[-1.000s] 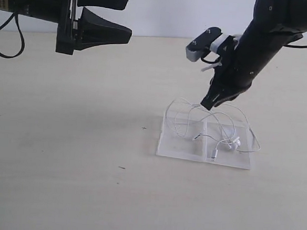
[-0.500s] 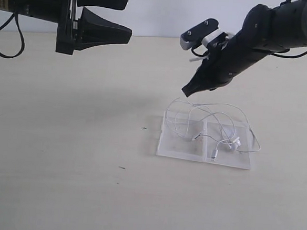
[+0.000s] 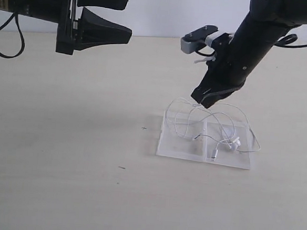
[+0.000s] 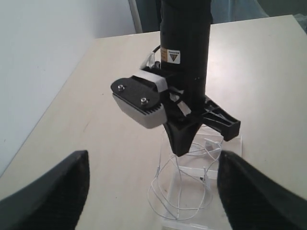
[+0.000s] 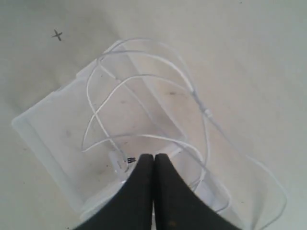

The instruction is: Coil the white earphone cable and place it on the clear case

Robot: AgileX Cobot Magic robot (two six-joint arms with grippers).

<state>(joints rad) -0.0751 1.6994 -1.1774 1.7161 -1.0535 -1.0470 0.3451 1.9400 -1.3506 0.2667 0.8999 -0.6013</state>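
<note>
Your right claw is pressed closed with nothing visible between its fingers, hanging just above the far edge of the clear case; your left claw is spread open and empty, high and well off to the left. The white earphone cable lies in loose loops on the case, with the earbuds on the right panel; one strand bows past the right edge onto the worktop, and some loops stand up at the far side. The job looks like tidying, so nudge strays inward with the closed tip, slowly, lest you drag the coil off; bare worktop surrounds the case, widest on the left.
</note>
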